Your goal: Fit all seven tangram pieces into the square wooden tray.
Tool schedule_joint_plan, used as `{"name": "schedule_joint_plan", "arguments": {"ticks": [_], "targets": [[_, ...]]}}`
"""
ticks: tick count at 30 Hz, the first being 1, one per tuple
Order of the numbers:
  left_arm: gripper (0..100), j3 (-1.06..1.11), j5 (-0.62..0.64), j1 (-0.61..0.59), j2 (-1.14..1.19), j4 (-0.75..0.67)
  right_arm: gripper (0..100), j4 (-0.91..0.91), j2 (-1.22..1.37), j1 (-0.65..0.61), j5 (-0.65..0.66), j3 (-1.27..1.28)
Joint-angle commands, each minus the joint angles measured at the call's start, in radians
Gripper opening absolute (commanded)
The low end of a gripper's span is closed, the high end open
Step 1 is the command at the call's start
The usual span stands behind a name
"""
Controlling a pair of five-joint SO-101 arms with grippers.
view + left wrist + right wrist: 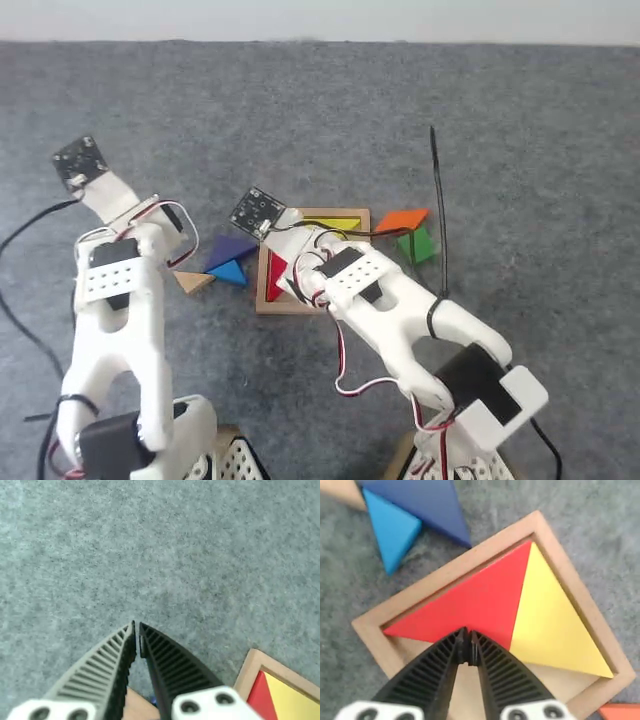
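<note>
square wooden tray [445, 577]: red triangle [480, 600] and yellow triangle [552, 630] seated inside, short edges touching. right gripper [466, 632] over the tray at red's edge, jaws closed, empty. blue piece [392, 530], purple piece [427, 502] and tan piece [193, 281] just outside the tray, left arm's side. orange piece [402, 220] and green piece [418, 245] outside the opposite side. left gripper [136, 626] over carpet near a tray corner, closed, empty. risks: closed tips could drag red off its seat; blue and purple seem to touch, so lifting one may shift the other.

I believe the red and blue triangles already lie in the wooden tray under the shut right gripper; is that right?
Not quite: the right wrist view shows the red triangle and the yellow triangle in the wooden tray; the blue triangle lies outside it. The right gripper is shut.
</note>
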Motion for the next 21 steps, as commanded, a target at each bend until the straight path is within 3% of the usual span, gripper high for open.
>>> {"name": "schedule_joint_plan", "arguments": {"ticks": [1, 8, 15, 21], "targets": [[1, -0.058, 0.006, -0.002, -0.046, -0.02, 0.7, 0.03, -0.008, -0.007, 0.025, -0.031], [1, -0.058, 0.005, -0.002, -0.049, -0.02, 0.7, 0.033, -0.018, -0.001, 0.023, -0.06], [1, -0.058, 0.005, 0.0, -0.046, -0.02, 0.7, 0.102, -0.203, 0.001, 0.023, -0.025], [1, -0.058, 0.005, 0.002, -0.044, -0.02, 0.7, 0.179, -0.272, 0.091, 0.023, 0.02]]}}
